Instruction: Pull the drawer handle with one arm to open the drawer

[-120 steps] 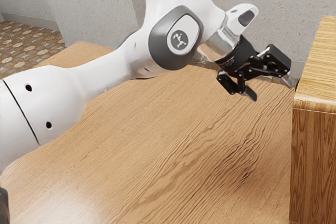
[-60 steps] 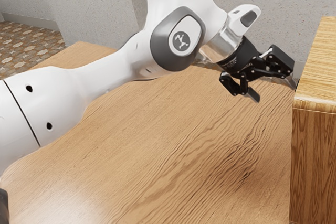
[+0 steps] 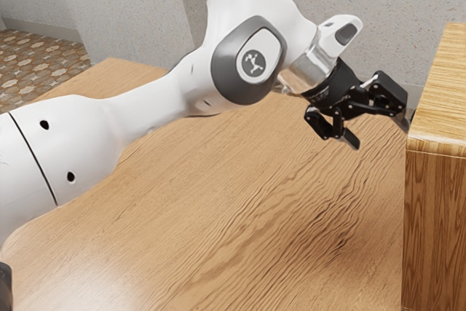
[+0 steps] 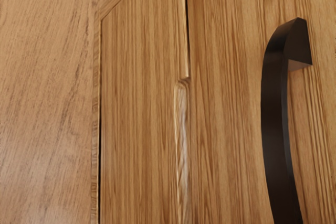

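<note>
With its fingers spread and gripping nothing, the tool (image 3: 377,127) hovers above the surface (image 3: 240,216), close to the cabinet (image 3: 437,151) at the exterior view's right, facing the drawer front (image 4: 231,77), whose long black handle (image 4: 275,129) lies ahead, offset from its centre.

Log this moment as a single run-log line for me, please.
phase: pre-grasp | black two-finger hand: open, close to light wooden cabinet | black curved drawer handle: not gripped

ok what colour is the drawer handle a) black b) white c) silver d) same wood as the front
a, in the wrist view the handle is a black curved bar standing out against the light wooden drawer front.
</note>
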`<state>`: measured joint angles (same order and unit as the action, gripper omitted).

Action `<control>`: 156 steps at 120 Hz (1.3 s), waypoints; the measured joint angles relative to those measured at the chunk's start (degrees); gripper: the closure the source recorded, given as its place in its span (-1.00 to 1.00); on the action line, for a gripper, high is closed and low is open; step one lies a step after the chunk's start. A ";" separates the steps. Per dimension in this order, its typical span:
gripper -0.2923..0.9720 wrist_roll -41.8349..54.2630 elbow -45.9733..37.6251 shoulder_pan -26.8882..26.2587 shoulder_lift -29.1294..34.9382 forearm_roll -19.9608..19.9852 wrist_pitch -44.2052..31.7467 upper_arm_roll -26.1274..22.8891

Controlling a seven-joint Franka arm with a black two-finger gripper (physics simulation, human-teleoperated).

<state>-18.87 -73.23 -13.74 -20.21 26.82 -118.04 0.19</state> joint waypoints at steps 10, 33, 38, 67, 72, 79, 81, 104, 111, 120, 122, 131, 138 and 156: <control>-0.54 0.00 0.12 0.02 0.06 -0.01 0.00 0.03; -0.54 0.02 0.20 0.45 0.21 -0.01 0.01 0.07; -0.54 0.02 0.32 0.45 0.10 0.04 0.01 0.07; -0.54 0.02 2.72 0.53 -1.65 0.74 0.28 0.08; -0.54 0.01 3.17 0.55 -2.03 0.78 0.38 0.08; -0.54 0.01 3.47 0.56 -2.50 0.81 0.48 0.07; -0.54 0.01 3.53 0.56 -2.63 0.82 0.51 0.07; -0.54 0.01 4.73 0.61 -3.77 0.92 0.65 0.02; -0.54 0.01 4.80 0.62 -4.06 1.01 0.67 0.04; -0.53 0.00 4.78 0.62 -4.34 1.10 0.70 0.07; -0.53 0.00 4.77 0.60 -4.40 1.12 0.71 0.08; -0.53 0.00 4.62 0.66 -4.28 1.14 0.74 0.14; -0.54 0.01 4.27 1.18 -3.74 1.15 0.76 0.26; -0.54 0.19 1.75 3.06 -1.78 1.53 0.77 0.37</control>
<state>-18.68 -71.49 -10.68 -21.99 28.35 -117.27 0.57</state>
